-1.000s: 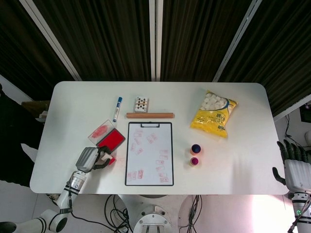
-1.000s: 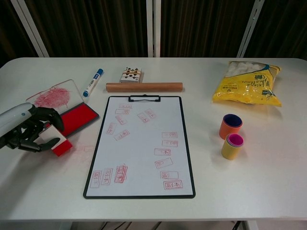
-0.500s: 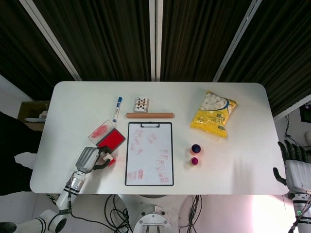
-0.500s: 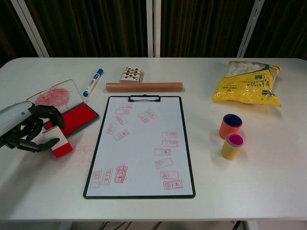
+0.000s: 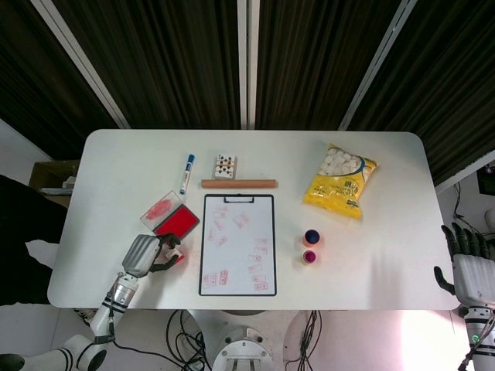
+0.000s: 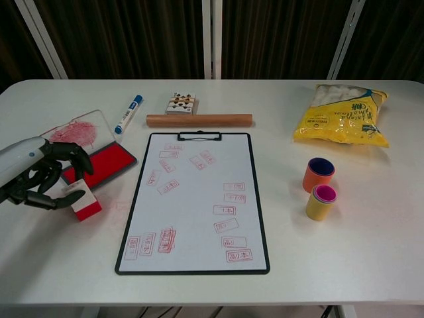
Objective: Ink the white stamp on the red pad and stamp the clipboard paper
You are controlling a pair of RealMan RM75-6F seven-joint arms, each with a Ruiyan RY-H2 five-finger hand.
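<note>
left hand (image 6: 41, 177) curled round the white stamp (image 6: 80, 197) on the counter (image 6: 371, 245) beside the red pad (image 6: 106, 162); small rigid light block, likely grips best by upper white sides, red base inky

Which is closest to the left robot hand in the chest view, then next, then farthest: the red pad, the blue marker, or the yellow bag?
From the left robot hand:
1. Red pad, right beside it.
2. Blue marker, farther back.
3. Yellow bag, far right.
</note>
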